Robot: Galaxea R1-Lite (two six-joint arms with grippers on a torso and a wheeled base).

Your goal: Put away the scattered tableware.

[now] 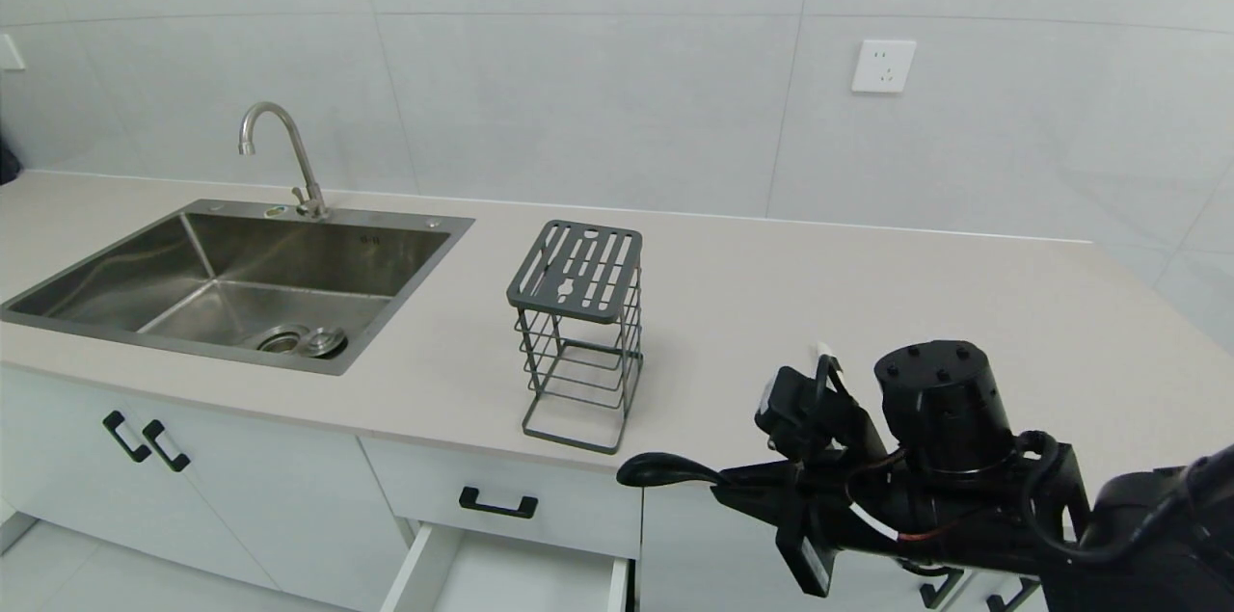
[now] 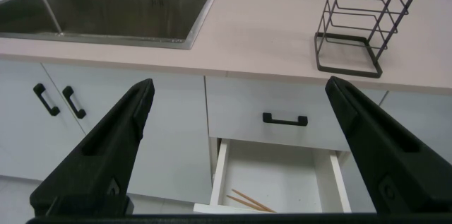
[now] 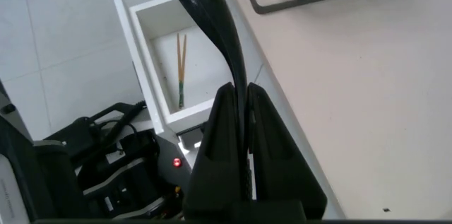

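Right pincer [image 1: 725, 485], low and right of centre in the head view, clamped on the long black plastic spoon [image 1: 663, 469]; bottom centre, the open white drawer [image 1: 416, 562] holding wooden chopsticks [image 3: 181, 68]; narrow grip, so the spoon could swivel and miss; left pincer [image 2: 239, 86] spread apart.

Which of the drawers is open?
The lower white drawer, under the shut drawer with the black handle. It is pulled out, with wooden chopsticks lying inside.

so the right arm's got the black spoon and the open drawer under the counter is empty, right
No, the drawer is not empty: the right wrist view shows a pair of chopsticks lying in it. The black spoon part is right.
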